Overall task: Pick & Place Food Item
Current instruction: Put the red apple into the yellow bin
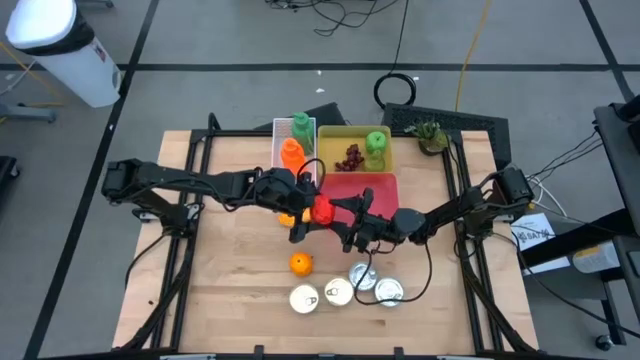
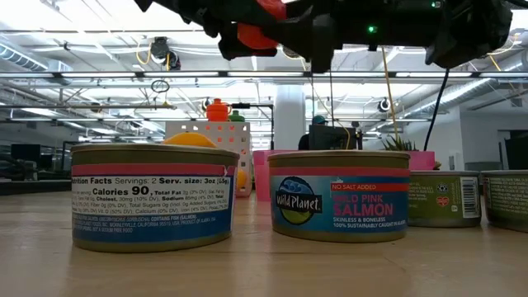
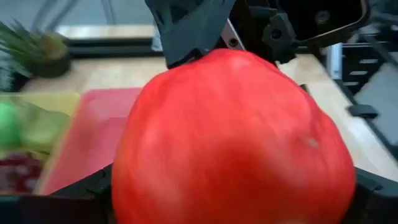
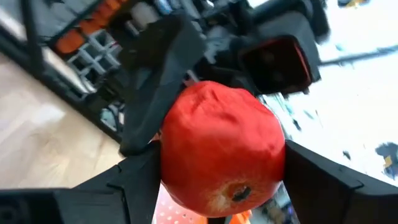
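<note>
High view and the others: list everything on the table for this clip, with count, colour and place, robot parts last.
apple: 1, red, mid-air above table centre, between both grippers
orange: 1, orange, on the table near the cans
cans: 4, silver tops, front row
pink tray: 1, behind centre
yellow tray: 1, holds grapes and two green items
white rack: 1, holds an orange and a green bottle
plant: 1, green, back right corner
left gripper: 1, dark, at the apple
right gripper: 1, dark, at the apple
</note>
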You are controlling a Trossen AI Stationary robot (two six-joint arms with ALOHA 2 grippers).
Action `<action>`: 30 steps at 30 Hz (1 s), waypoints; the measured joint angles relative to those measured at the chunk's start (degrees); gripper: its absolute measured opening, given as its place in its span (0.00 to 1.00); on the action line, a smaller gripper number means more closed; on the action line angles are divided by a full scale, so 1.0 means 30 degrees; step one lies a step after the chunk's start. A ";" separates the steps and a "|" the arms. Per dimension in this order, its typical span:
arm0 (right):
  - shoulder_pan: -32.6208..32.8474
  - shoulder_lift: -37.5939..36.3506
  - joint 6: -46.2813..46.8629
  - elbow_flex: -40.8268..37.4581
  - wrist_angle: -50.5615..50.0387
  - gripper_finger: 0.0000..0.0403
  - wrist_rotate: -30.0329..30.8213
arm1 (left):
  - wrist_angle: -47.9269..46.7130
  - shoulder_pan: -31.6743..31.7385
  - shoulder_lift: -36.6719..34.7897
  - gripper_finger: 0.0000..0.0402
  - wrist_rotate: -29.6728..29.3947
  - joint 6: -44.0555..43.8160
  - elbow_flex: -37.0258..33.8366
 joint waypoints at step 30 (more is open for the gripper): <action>-0.7897 -0.0699 2.4054 -0.3928 0.5009 0.67 -1.1317 | 0.0970 -0.1470 -0.2071 0.90 -0.5426 0.2437 0.0073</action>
